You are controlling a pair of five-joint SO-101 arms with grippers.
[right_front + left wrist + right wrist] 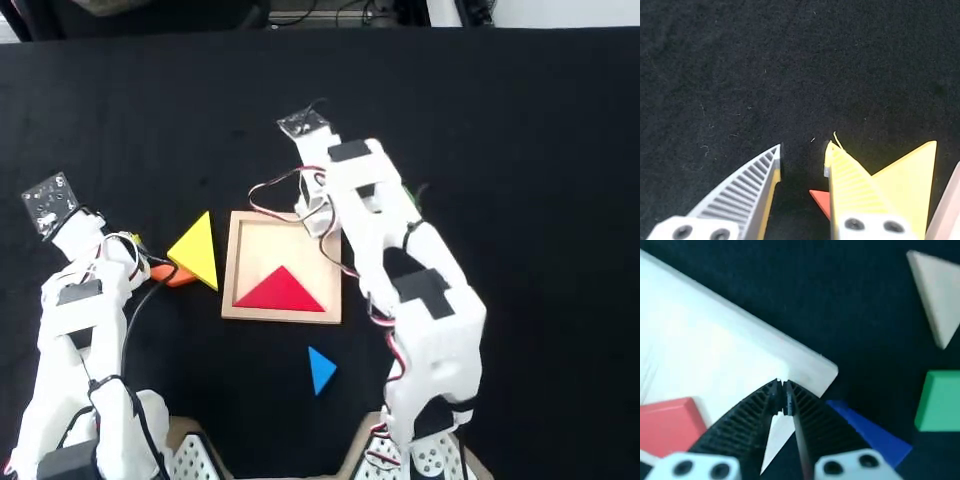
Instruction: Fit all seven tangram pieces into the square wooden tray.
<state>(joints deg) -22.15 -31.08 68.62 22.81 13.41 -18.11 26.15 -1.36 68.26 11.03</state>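
Note:
The square wooden tray (250, 232) lies mid-table with a red triangle (280, 290) in its near half. A large yellow triangle (198, 250) lies just off the tray's left side, and an orange piece (178, 275) pokes out beside it. My left gripper (804, 146) is open, and the orange piece (820, 199) lies between its fingers near their base. The yellow triangle (907, 180) lies just beyond the yellow finger (847, 185). My right gripper (781, 390) is shut and empty over the tray's far right corner (810, 367). A blue piece (867, 432) lies under its fingers.
A small blue triangle (320, 368) lies in front of the tray. A green piece (940, 400) and a cream triangle (937, 290) lie on the black cloth past the tray's corner. The right arm (400, 270) hangs over the tray's right edge.

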